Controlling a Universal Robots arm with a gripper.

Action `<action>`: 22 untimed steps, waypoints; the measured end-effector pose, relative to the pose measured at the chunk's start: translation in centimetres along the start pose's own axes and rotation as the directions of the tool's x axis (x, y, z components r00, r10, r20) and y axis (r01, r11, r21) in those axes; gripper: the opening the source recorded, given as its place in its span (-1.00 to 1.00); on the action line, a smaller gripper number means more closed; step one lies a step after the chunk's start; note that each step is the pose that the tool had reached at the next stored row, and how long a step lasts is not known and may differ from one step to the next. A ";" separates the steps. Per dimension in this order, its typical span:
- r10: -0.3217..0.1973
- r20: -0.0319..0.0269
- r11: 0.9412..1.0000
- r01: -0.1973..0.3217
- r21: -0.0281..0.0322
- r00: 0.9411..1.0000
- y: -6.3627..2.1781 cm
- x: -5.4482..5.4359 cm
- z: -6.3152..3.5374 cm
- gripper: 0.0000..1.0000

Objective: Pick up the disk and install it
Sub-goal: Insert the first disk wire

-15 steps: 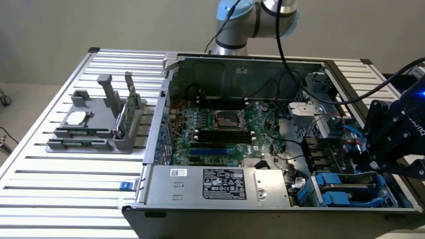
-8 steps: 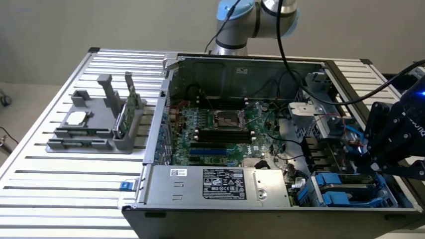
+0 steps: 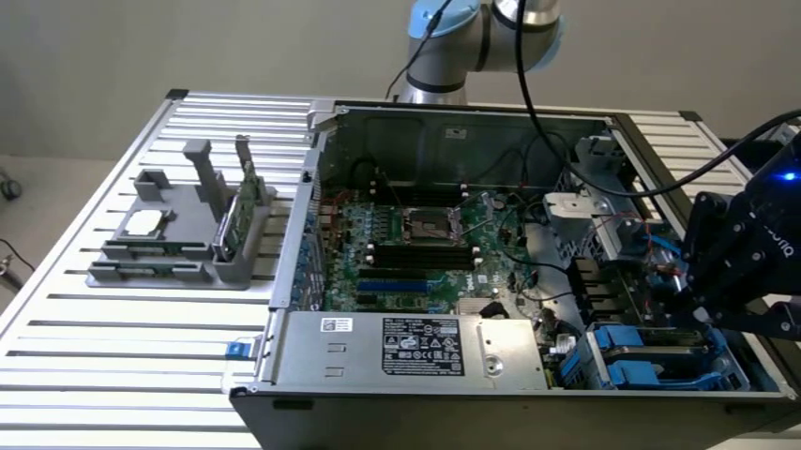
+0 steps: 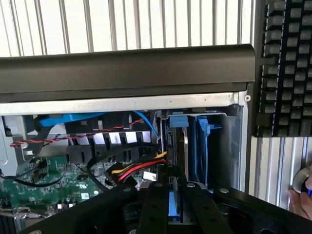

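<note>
In the wrist view the disk (image 4: pixel 172 146) stands edge-on in a slot of the drive bay, its blue carrier end up and its silver edge running down between my black fingers (image 4: pixel 155 204). My gripper (image 4: pixel 176 191) is shut on that edge. A second blue carrier (image 4: pixel 203 146) sits in the neighbouring slot. In the exterior view the gripper (image 3: pixel 699 317) reaches down into the drive bay (image 3: pixel 651 361) at the near corner of the open computer case, on the exterior view's right. The arm's dark body leaves part of the disk in view there.
The motherboard (image 3: pixel 414 244) and power supply (image 3: pixel 419 347) fill the case. Red and yellow cables (image 4: pixel 139 168) run right beside the slot. A grey fixture (image 3: pixel 175 239) stands on the slatted table at the exterior view's left. A keyboard (image 4: pixel 285 63) and a person's hand (image 4: pixel 300 197) lie beyond the case wall.
</note>
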State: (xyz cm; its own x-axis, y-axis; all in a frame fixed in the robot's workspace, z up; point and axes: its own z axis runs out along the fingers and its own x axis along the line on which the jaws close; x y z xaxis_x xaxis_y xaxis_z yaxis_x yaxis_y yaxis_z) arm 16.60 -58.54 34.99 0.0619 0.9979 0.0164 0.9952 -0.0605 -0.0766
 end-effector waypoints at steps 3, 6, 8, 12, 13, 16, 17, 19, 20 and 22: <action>0.000 0.000 1.000 0.000 -0.008 1.000 0.00 0.0 -0.01 -0.67; 0.000 -0.001 1.000 0.000 -0.016 1.000 -0.01 0.0 0.01 -0.67; 0.000 -0.001 1.000 0.000 -0.022 1.000 -0.01 0.0 0.01 -0.67; 0.000 -0.002 1.000 0.000 -0.030 1.000 -0.07 0.0 0.07 -0.67; -0.001 -0.002 0.999 0.001 -0.032 1.000 -0.13 0.0 0.08 -0.67; -0.001 -0.002 0.999 0.001 -0.037 1.000 -0.25 0.0 0.20 -0.67; -0.001 -0.002 0.999 0.001 -0.040 1.000 -0.28 0.0 0.25 -0.67; -0.001 -0.002 0.999 0.001 -0.044 1.000 -0.32 0.0 0.33 -0.67; -0.001 -0.002 0.999 0.001 -0.046 1.000 -0.34 0.0 0.37 -0.67; -0.001 -0.003 0.999 0.001 -0.049 1.000 -0.37 0.0 0.43 -0.67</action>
State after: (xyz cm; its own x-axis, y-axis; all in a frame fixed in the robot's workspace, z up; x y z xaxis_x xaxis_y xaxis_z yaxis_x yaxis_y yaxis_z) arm 16.20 -58.53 34.59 0.0611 0.9980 0.0191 0.9978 -0.0605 -0.0274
